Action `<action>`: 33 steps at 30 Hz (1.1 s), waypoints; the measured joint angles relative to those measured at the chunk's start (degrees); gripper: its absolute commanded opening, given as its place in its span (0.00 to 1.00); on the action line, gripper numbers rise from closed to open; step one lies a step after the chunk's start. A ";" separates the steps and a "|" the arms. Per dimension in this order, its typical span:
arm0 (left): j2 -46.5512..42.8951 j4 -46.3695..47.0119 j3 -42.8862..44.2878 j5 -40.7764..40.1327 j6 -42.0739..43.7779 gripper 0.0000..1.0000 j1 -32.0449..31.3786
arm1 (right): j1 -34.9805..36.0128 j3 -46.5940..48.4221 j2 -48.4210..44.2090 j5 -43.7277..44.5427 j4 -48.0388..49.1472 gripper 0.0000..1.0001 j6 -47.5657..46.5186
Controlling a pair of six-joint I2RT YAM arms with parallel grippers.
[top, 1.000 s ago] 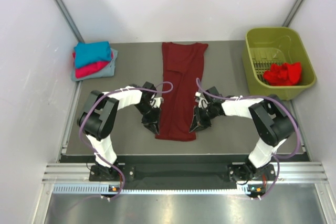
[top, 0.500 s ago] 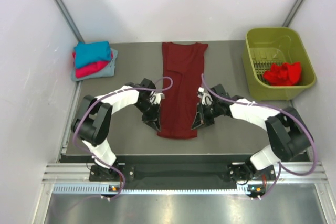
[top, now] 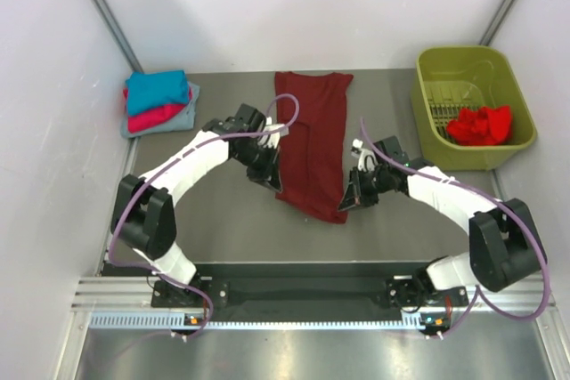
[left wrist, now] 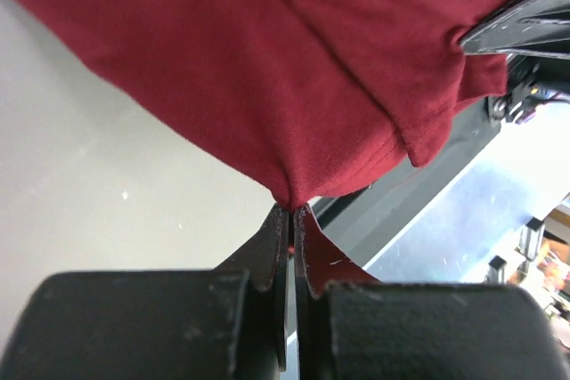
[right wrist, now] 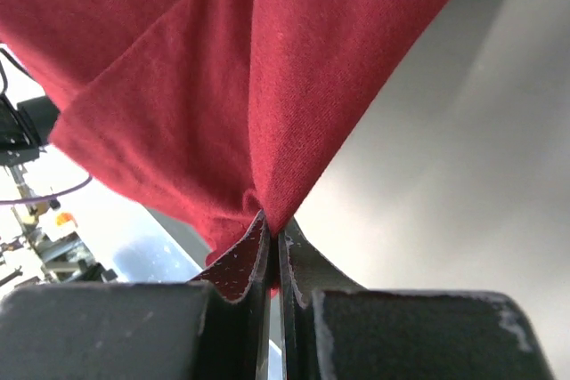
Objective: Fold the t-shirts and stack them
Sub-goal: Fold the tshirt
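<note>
A dark maroon t-shirt [top: 309, 135], folded into a long strip, lies down the middle of the table. My left gripper [top: 274, 182] is shut on its near left corner [left wrist: 287, 191]. My right gripper [top: 346, 204] is shut on its near right corner [right wrist: 267, 211]. Both corners are lifted off the table and the near hem hangs slanted between them. A folded stack lies at the back left: a teal shirt [top: 158, 90] on a pink-red shirt [top: 151, 117] on a pale grey-blue shirt [top: 175, 121]. A bright red shirt [top: 479, 124] lies crumpled in the basket.
The olive-green plastic basket [top: 447, 68] stands at the back right. White walls close in the left, right and back sides. A metal rail runs along the near edge below the arm bases.
Both grippers have lifted the maroon shirt's near hem and carried it away from the near edge towards the back. The left gripper has moved farther back than the right, so the hem now slants.
</note>
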 measured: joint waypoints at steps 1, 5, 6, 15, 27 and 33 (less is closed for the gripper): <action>0.17 0.09 1.16 0.00 0.22 0.00 0.00 | -0.28 0.96 0.15 0.09 -0.55 0.00 -0.26; 1.57 0.07 3.21 -0.09 0.96 0.00 0.02 | -1.22 5.99 2.34 0.11 -0.74 0.00 -1.40; 2.01 0.04 3.23 -0.20 1.03 0.00 0.00 | -1.33 7.32 3.17 0.13 -0.63 0.00 -1.57; 3.54 0.09 3.21 -1.25 1.22 0.00 0.02 | -1.73 12.39 8.26 0.31 -1.14 0.00 -3.10; 4.26 0.02 5.60 -2.91 1.88 0.00 0.46 | -2.12 13.07 8.41 1.99 -1.27 0.00 -4.13; 8.76 0.02 11.26 -4.09 3.10 0.00 1.11 | -4.35 14.16 8.85 2.69 -0.44 0.00 -4.55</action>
